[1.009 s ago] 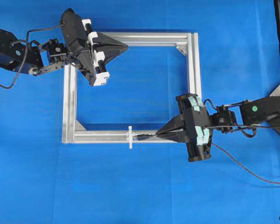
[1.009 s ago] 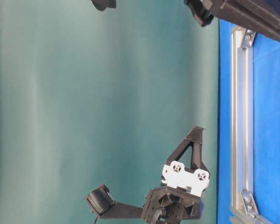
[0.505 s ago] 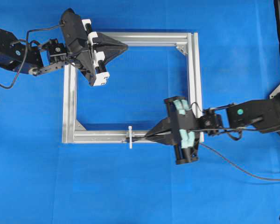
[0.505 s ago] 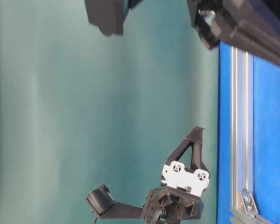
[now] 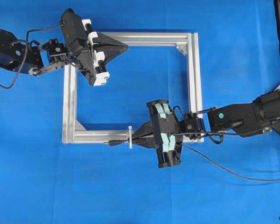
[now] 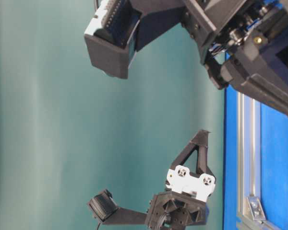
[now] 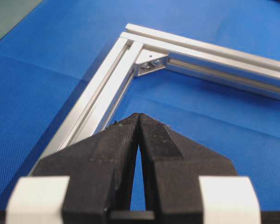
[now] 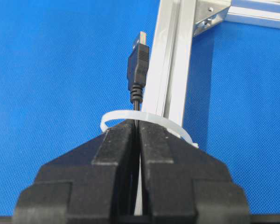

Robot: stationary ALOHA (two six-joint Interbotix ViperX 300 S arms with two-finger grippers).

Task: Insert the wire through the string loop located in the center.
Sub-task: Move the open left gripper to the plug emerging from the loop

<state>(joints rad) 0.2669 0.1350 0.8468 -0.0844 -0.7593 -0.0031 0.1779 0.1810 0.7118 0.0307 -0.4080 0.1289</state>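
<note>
**Plug through the loop: hand over cleanly**

Now the right claw (image 8: 139, 128), clamped on the thin black wire (image 8: 138, 100), sits low centre of the right wrist view, its plug tip past the pale white string loop (image 8: 123, 115) beside the silver aluminium frame (image 8: 177, 70). The left claw (image 7: 138, 120), pressed together and empty, should probably take the plug before the right lets go.

I count two grippers — left gripper (image 5: 123, 46), right gripper (image 5: 134, 137) — one wire (image 8: 137, 70), one string loop (image 8: 147, 119), one aluminium frame (image 5: 192, 79).
</note>
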